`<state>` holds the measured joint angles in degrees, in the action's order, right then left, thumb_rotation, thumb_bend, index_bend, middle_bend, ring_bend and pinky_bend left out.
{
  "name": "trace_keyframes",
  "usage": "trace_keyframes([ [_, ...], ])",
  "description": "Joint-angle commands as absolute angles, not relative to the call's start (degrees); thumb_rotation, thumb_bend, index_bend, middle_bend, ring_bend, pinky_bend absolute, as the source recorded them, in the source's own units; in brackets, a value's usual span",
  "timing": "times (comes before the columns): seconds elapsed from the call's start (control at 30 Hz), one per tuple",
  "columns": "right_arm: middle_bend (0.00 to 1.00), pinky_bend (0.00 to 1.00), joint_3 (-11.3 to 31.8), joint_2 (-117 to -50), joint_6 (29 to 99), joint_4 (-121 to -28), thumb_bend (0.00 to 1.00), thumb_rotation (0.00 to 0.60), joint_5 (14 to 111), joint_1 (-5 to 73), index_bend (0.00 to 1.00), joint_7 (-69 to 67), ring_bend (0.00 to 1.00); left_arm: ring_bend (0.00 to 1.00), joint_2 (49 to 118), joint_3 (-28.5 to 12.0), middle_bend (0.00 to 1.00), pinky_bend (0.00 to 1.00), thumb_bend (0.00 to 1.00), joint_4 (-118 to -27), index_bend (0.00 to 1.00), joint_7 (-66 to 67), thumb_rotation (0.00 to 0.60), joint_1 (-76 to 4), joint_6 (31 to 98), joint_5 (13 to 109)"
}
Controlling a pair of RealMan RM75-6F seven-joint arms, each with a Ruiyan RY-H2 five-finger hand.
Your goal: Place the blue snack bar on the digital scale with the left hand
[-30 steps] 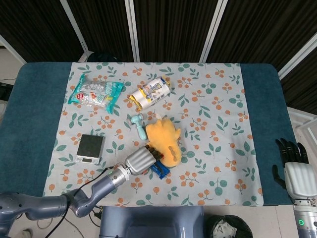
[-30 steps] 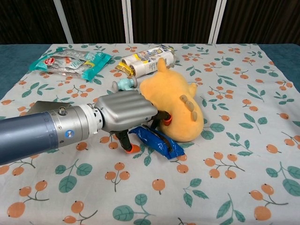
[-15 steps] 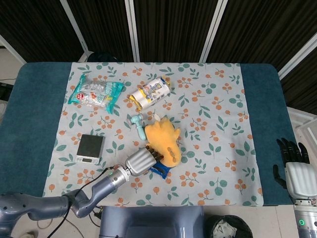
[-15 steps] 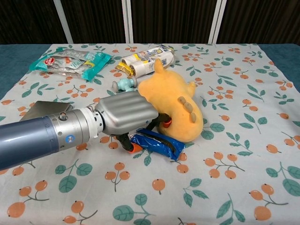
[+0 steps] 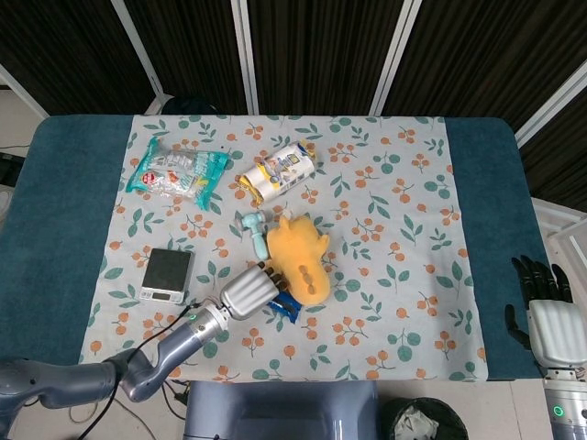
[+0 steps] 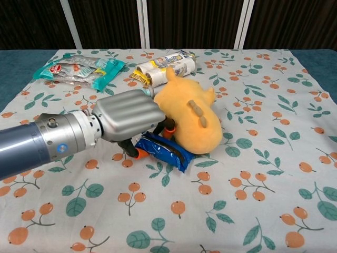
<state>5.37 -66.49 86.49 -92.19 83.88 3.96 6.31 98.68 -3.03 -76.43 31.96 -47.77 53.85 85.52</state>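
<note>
The snack bar [image 6: 160, 151], in its blue wrapper, lies on the flowered tablecloth [image 5: 404, 211] near the front edge, pressed against the yellow plush toy [image 6: 190, 119]. We can only see part of it: in the chest view its left end runs under our left hand [image 6: 126, 115], and in the head view only a small blue corner [image 5: 286, 307] shows beyond the hand [image 5: 244, 291].

Going left to right, the scale [image 5: 167, 273] sits well to the left of the bar, its dark top bare; the chest view does not show it, since our forearm covers that area. Behind it lies a teal snack bag [image 5: 177, 172]. Our left hand is curled down over the bar's left end, and orange-tipped fingers [image 6: 138, 153] touch the wrapper from underneath and behind. The back of the hand hides the fingers' contact, so we cannot tell whether the bar is truly gripped or only touched. A small teal toy [image 5: 255, 231] is half hidden behind the hand and the plush, and a white packet [image 5: 278, 170] lies beyond it.

At the far right, our right hand [image 5: 543, 316] hangs off the table edge, fingers straight and apart, holding nothing; its lower part is cut off.
</note>
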Motion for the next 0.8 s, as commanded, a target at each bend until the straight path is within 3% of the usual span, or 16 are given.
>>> trace_keyframes([
  [0.03, 0.09, 0.0, 5.3, -66.6, 86.4, -92.2, 0.59, 0.6, 83.9, 4.0, 0.0, 6.4, 0.09, 0.45, 95.3, -2.8, 0.62, 0.54, 0.41, -78.7, 0.49, 30.8, 0.6, -46.4, 56.3, 86.5],
  [0.47, 0.09, 0.0, 5.2, -67.0, 86.7, -92.9, 0.59, 0.6, 84.3, 4.0, 0.0, 7.4, 0.09, 0.45, 82.8, -1.5, 0.62, 0.54, 0.41, -84.0, 0.49, 25.3, 0.6, -41.8, 63.2, 88.6],
  [0.8, 0.09, 0.0, 5.3, -67.3, 86.6, -93.0, 0.59, 0.6, 84.2, 4.1, 0.0, 7.9, 0.09, 0.45, 77.9, 2.1, 0.61, 0.54, 0.41, -77.3, 0.49, 15.6, 0.6, -36.3, 68.2, 90.2],
])
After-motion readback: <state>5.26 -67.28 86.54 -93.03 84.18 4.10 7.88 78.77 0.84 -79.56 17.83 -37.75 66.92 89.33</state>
